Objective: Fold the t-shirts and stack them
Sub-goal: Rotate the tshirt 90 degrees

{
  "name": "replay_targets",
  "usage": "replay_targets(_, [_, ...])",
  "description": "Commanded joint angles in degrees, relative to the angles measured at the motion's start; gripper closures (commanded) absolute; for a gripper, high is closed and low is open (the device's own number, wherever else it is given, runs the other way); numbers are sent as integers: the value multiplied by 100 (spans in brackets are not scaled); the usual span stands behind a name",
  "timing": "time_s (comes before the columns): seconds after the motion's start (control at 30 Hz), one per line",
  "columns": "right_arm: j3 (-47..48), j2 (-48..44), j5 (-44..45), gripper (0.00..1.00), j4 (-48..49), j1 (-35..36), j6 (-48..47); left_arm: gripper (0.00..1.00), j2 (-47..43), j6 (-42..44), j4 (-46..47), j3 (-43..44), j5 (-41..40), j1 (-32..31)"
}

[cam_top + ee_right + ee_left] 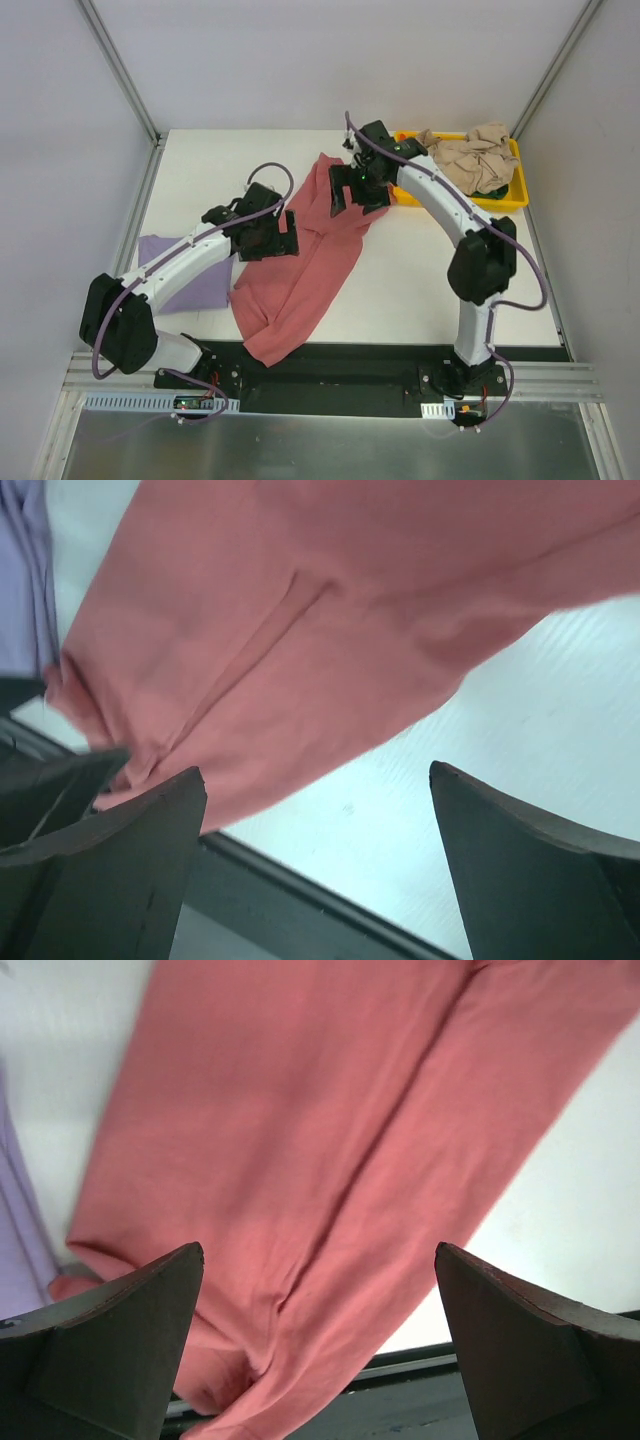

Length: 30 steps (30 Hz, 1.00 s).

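Leftward of the yellow tray (505, 203), the red-pink t-shirt (300, 285) is lying as a long band, slanting away toward the table's (420, 285) near edge. The right gripper (315, 775) is hovering over its tray-side end and the left gripper (318, 1260) over its middle, farther from the tray; both are gaping wide, gripping nothing.

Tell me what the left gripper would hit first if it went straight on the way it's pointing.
Probably the pink t-shirt, lying right ahead of the open left gripper; how far is unclear.
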Motion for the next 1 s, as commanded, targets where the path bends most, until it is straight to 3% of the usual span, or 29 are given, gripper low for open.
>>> replay_targets(0.0, [-1285,-686,196,4,434,565,545,1,-165,-41,-35,-619,172,109])
replay_targets(0.13, [-1506,-433,310,4,478,1066,625,1,-586,-305,210,-1401,417,109])
replay_targets(0.3, [-840,489,467,4,259,1137,468,1,-553,-437,624,-1930,672,118])
replay_targets(0.43, [204,1438,934,4,-416,1067,72,1,-140,-402,818,-1896,751,118])
replay_targets(0.63, [1154,2344,618,4,-1111,646,63,1,370,-446,1099,-1790,1217,118])
replay_targets(0.77, [2647,3064,128,4,-1929,163,28,1,721,-498,1344,-1553,1699,91])
replay_targets(0.97, [3284,3277,-340,4,-1439,-216,36,1,1293,-665,1670,-1157,2272,-207])
